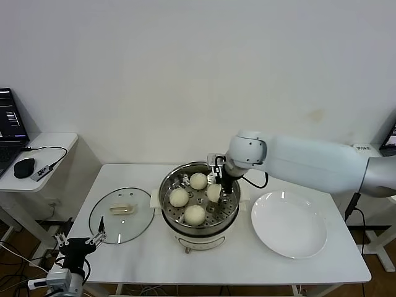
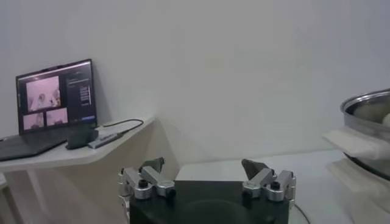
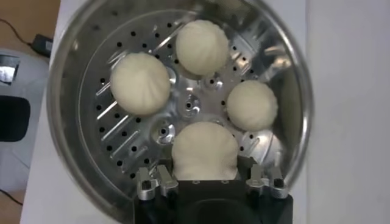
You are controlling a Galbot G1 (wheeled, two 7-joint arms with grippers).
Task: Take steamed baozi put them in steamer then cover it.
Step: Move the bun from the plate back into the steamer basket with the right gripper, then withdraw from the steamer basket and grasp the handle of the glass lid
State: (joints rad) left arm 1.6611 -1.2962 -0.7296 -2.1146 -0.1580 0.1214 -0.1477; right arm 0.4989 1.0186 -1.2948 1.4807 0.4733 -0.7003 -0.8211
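We've got the right pincer [image 3: 210, 181] clamped on the 4th baozi [image 3: 205, 151] w/ the other three in the steamer [image 1: 171, 185], so next is the cover [image 1: 122, 215] flat on the counter [image 1: 247, 260] on the steamer's left, nearer the left pincer [image 1: 79, 240], fingers apart.

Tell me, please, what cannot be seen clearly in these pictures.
- Right gripper: in the right wrist view the fourth baozi covers the fingertips, so contact is unclear; in the head view it is too small.
- Steamer: the left wrist view's edge cuts it off.
- Laptop: the head view's edge cuts it off.
- Cover: absent from both wrist views.
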